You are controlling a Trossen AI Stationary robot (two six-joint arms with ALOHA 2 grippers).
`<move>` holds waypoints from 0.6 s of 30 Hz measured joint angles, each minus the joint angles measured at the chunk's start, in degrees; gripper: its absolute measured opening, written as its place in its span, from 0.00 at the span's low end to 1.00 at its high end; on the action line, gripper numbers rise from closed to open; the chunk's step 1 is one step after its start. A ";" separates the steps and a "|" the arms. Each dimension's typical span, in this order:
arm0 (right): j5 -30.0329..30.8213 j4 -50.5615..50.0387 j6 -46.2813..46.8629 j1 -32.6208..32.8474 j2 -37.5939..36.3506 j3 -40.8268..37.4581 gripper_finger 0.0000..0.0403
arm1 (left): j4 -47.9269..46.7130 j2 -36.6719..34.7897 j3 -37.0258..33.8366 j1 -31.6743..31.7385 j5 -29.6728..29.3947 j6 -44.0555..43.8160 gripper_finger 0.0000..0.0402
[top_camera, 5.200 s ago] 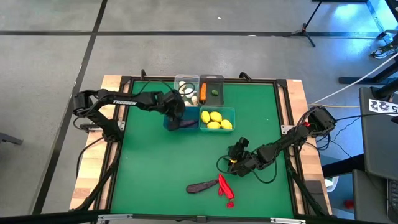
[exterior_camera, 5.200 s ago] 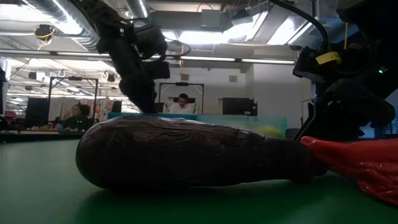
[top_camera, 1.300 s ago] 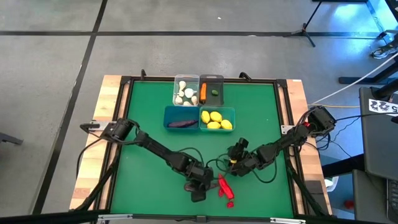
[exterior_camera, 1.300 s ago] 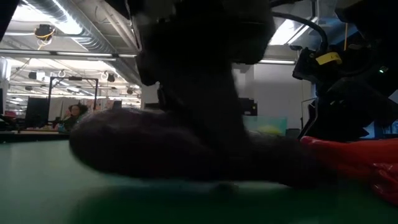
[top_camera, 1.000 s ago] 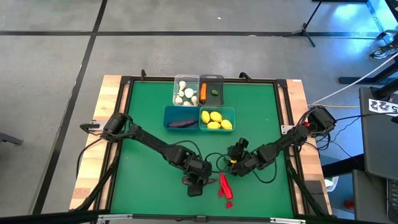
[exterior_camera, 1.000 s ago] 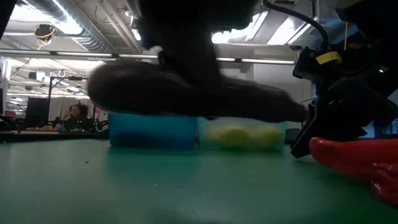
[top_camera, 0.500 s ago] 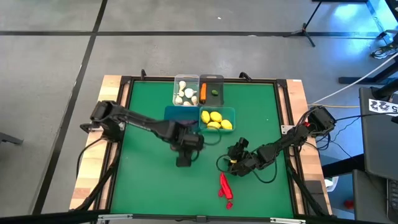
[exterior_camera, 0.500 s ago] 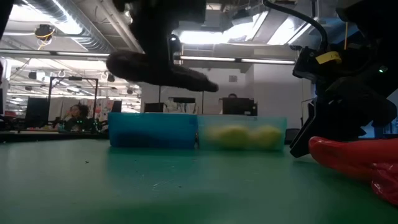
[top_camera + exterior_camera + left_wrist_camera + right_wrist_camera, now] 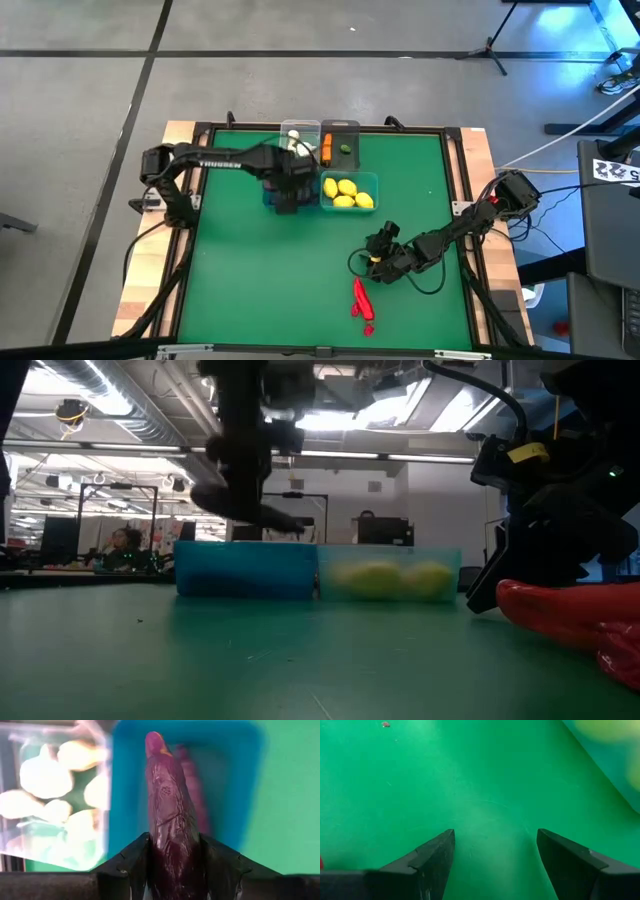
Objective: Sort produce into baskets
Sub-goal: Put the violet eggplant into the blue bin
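A robotics lab in an open-plan office hall

You are working in a large indoor workspace: the table [image 9: 250,260], green-topped and wood-edged, stands on a grey concrete floor [image 9: 80,90] marked with dark lines. Past its far edge you look at exposed ceiling ducts [image 9: 120,405], strip lights [image 9: 420,458], rows of desks with monitors [image 9: 378,530], and a seated person [image 9: 122,547]. A stand's legs [image 9: 492,45] and loose cables [image 9: 560,140] lie off the table's right side.

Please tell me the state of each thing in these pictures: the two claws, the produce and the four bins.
Left claw: shut on eggplant, above the left teal bin.
Second eggplant: lying in that bin.
Right claw: open, empty, low over the mat.
Garlic: in clear bin.
Carrot: in dark grey bin.
Lemons: in right teal bin.
Chili peppers: loose on the mat.
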 joint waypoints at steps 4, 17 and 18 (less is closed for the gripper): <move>0.00 -0.02 -0.02 -0.02 -0.01 -0.01 0.70 | 6.85 -0.68 -4.85 5.01 1.22 3.52 0.39; 2.10 -1.01 -0.01 -0.02 -0.02 -0.07 0.70 | 21.94 -0.60 -14.59 7.78 7.40 6.78 0.39; 2.32 -1.01 -0.02 -0.02 -0.02 -0.07 0.70 | 22.67 -0.60 -14.88 7.71 7.67 7.01 0.39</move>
